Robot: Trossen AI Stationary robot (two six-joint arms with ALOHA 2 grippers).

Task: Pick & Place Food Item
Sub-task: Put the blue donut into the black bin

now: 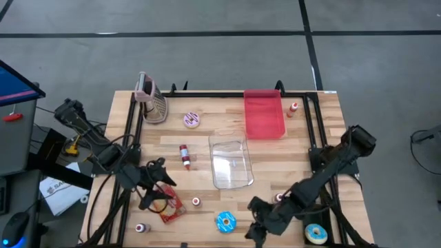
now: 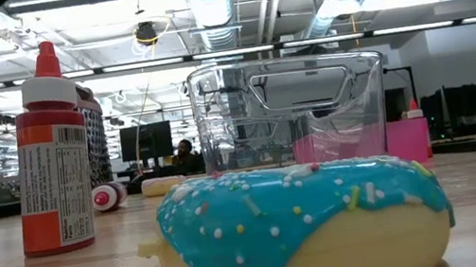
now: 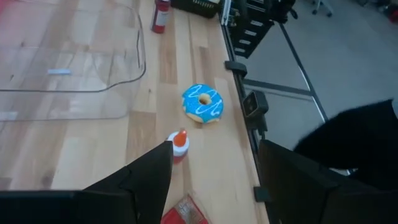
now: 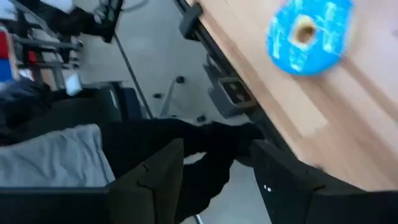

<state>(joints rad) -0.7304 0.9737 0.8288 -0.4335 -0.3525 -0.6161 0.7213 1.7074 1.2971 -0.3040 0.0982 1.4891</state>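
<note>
The blue donut lies on the table near the front edge, at 6 o'clock from the clear container. I judge it light and soft, and its icing with sprinkles can smear or crack. The best hold is across the ring from 2 sides, low on the pale dough.

The right gripper hangs just beside the donut, at its 3 o'clock. Its fingers stand apart and hold nothing.

The left gripper waits at the donut's 9 o'clock, over a red packet, fingers spread and empty.
</note>
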